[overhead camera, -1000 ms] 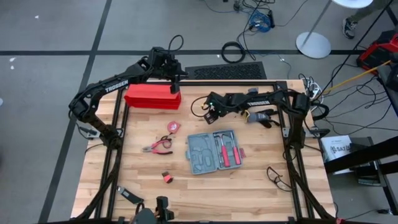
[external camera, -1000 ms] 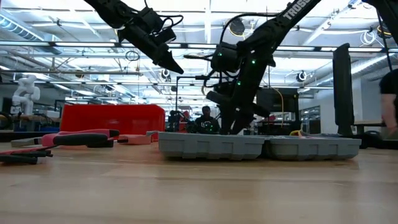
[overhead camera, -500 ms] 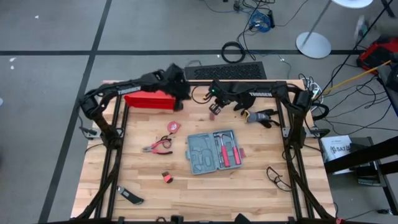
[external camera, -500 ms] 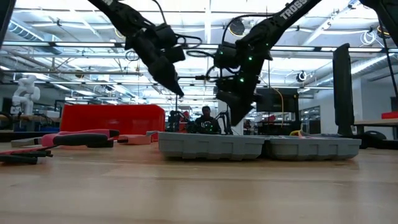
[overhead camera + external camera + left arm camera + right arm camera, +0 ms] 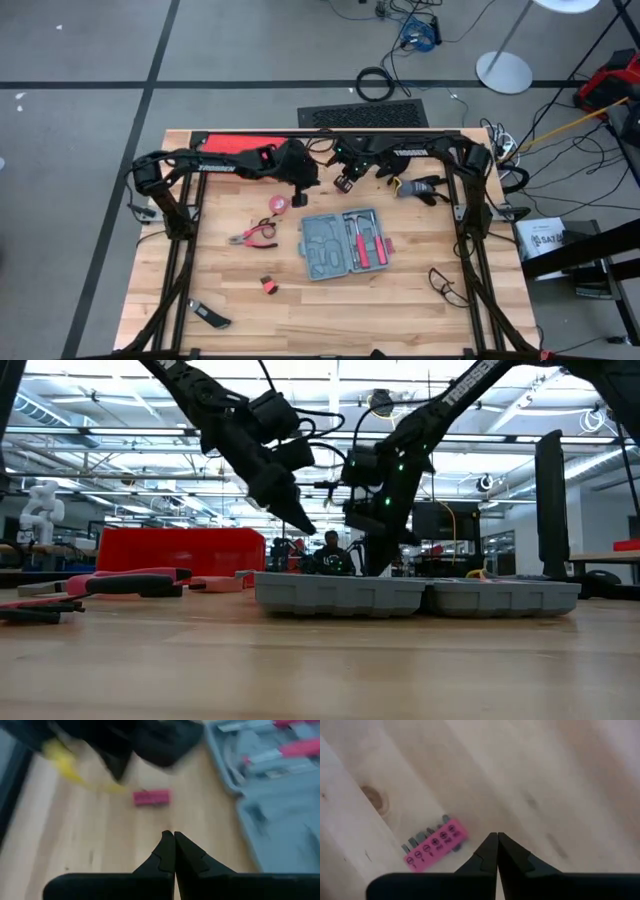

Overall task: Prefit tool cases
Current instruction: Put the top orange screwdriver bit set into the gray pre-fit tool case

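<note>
From above, the case (image 5: 344,243) lay open mid-worktop (image 5: 420,310), both hands just beyond its far side. At worktop level, both hovered above it. The left hand (image 5: 173,836) was pressed together; the right hand (image 5: 497,836), pressed together too, hung over a pink bit holder (image 5: 435,844).

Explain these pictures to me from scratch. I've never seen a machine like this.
Two dark robot arms work at a wooden table. One picture looks straight down, one looks level across the tabletop, and two come from cameras on the arms' wrists.

The left claw and the right claw hang near each other over the far middle of the table. Both are shut and hold nothing.

An open grey tool case lies flat, with red-handled tools in one half. A pink bit holder lies below the right claw. Also on the table are a red box, pliers, a small round tape measure and gloves.
</note>
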`<state>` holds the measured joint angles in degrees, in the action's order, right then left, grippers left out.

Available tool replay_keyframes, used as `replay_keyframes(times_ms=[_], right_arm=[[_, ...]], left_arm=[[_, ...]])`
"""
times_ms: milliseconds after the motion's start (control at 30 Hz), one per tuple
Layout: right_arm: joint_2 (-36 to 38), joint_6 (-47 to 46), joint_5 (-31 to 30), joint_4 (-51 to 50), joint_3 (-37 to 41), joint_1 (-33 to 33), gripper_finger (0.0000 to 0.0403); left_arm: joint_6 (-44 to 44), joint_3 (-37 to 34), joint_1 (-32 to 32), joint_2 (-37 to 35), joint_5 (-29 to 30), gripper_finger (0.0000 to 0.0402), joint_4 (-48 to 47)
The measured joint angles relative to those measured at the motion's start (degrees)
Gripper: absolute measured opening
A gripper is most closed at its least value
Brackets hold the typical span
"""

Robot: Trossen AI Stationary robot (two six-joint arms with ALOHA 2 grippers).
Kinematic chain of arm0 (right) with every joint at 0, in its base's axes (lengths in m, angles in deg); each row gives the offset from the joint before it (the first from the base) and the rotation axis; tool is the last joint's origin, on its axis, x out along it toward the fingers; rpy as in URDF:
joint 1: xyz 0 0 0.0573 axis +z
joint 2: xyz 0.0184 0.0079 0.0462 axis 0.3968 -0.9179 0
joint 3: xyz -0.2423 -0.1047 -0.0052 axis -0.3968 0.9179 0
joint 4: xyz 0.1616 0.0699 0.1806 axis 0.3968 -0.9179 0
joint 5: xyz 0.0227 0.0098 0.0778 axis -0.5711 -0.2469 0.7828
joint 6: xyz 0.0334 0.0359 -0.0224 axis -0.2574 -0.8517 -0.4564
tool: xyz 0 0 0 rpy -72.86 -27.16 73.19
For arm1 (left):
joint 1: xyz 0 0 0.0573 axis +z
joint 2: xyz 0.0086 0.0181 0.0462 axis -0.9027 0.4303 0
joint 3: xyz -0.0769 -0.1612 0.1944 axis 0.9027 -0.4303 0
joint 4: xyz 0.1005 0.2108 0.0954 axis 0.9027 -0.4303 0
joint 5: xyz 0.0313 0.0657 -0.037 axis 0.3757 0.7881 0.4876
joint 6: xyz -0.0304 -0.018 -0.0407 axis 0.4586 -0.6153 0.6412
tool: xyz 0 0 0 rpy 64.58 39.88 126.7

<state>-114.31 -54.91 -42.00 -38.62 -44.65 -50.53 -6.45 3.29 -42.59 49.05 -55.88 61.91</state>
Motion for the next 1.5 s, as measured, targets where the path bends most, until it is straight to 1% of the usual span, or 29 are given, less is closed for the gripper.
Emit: replay_keyframes(times_ms=[133,233,367,567,633,733,833,900,967,1000,1067,1100,1167,1267,1367,1500], right_arm=[[-2.1,-2.4,2.5,1.1,0.0,0.6,0.0001],[-2.6,-4.3,4.4,1.6,0.0,0.9,0.0],[-2.5,-6.6,5.2,-0.1,-0.1,2.6,0.0],[-2.5,-9.1,6.7,-1.0,-0.1,6.0,0.0],[-2.4,-9.8,7.2,-1.1,-0.1,6.7,0.0],[-1.7,-9.9,7.3,-2.4,0.0,7.3,0.0],[-0.3,-9.9,7.8,-4.4,0.2,7.8,0.0],[1.5,-9.6,5.3,-5.6,0.2,8.2,0.0],[3.6,-8.9,1.8,-7.8,0.2,8.6,0.0],[4.9,-8.7,0.4,-9.5,0.2,8.7,0.0],[7.7,-8.6,-2.5,-13.7,0.2,8.7,0.0],[9.4,-8.7,-4.2,-16.0,0.2,8.7,0.0],[12.8,-9.6,-7.4,-20.5,0.2,8.9,0.0],[18.6,-12.2,-11.3,-26.8,0.2,9.6,0.0],[24.3,-15.6,-13.4,-30.8,0.3,11.3,0.0],[29.4,-21.6,-15.9,-28.0,5.6,13.3,0.0]], left_arm=[[3.5,-1.6,0.4,1.4,4.4,0.0001,4.2],[3.7,-1.7,1.1,3.7,5.1,0.0001,5.3],[3.6,-1.7,2.2,6.0,5.2,0.0,6.0],[3.4,-1.6,3.8,6.2,5.2,0.0,6.0],[2.5,-1.6,4.2,6.0,4.8,0.0,5.2],[-0.1,-1.6,4.4,5.9,2.2,0.0,2.3],[-2.9,-1.6,4.3,5.9,2.2,0.0,-0.4],[-4.2,-1.6,4.6,5.4,4.4,0.0,-1.5],[-6.0,-1.6,5.4,3.9,4.5,0.0,-1.8],[-7.4,-1.5,5.8,2.9,2.7,0.0,-1.7],[-9.8,-1.5,6.2,2.2,-3.4,0.0,-1.4],[-10.9,-1.5,6.2,2.2,-6.8,0.0,-0.5],[-13.4,-1.5,5.9,3.3,-10.8,0.0,0.1],[-16.9,-1.5,5.2,5.3,-12.4,0.0,0.4],[-20.2,-1.5,3.8,7.2,-13.9,0.0,1.5],[-19.3,-0.4,1.5,9.4,-13.9,0.0,3.8]])
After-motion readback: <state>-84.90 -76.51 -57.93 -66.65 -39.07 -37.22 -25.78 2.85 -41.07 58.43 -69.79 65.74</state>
